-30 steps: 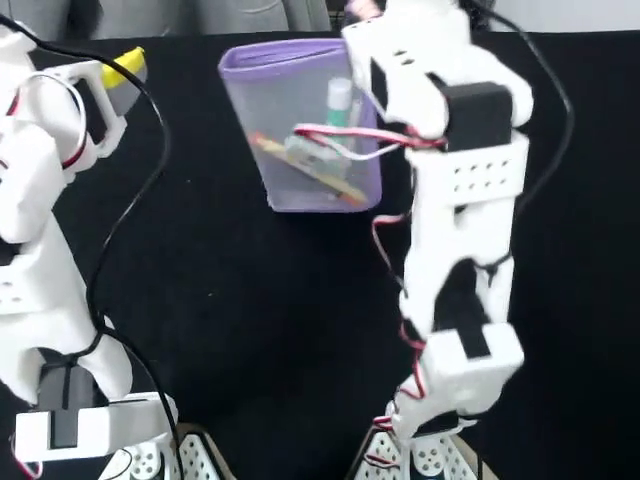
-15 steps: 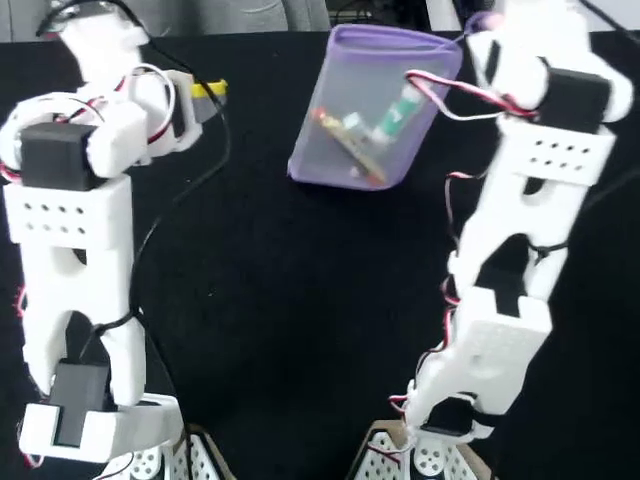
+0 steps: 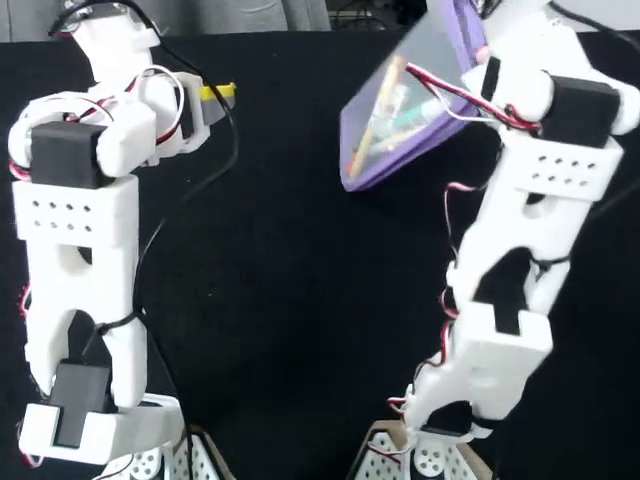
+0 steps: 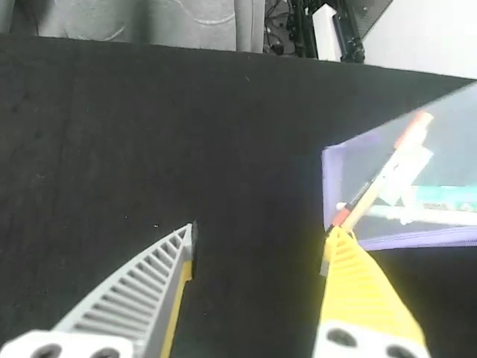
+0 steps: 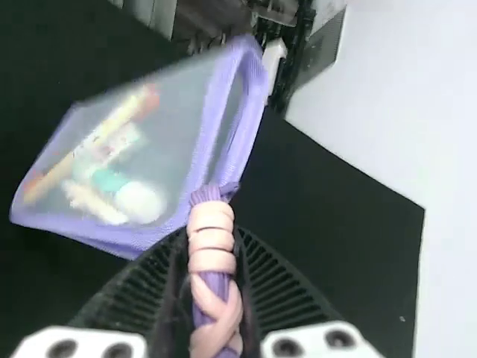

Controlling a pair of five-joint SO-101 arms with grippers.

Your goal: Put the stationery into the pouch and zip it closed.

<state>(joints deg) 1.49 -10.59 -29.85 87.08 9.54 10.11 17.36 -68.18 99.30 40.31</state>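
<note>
The purple translucent pouch [image 3: 400, 105] hangs tilted above the black table at the back right, with its mouth toward the upper right. Through its side I see a pen [image 3: 372, 125], a teal-and-white tube [image 5: 119, 195] and other small stationery. My right gripper [image 5: 211, 237] is shut on the pouch's pink and purple braided pull cord [image 5: 212, 224], and the pouch [image 5: 127, 164] dangles from it. My left gripper [image 4: 257, 239] is open, high over the bare table, with the pouch [image 4: 417, 190] just beyond its yellow finger [image 4: 361, 287]. In the high view its yellow tip [image 3: 216, 93] sits left of the pouch.
The black table [image 3: 300, 300] lies bare between the two arm bases. The right arm's white links [image 3: 520, 230] stand tall at the right, with red and white cables across the pouch. Grey cloth and stands line the table's far edge.
The pouch has swung up and to the right, from upright to tilted, carried by the right arm. The left arm came down and brought its gripper in toward the middle.
</note>
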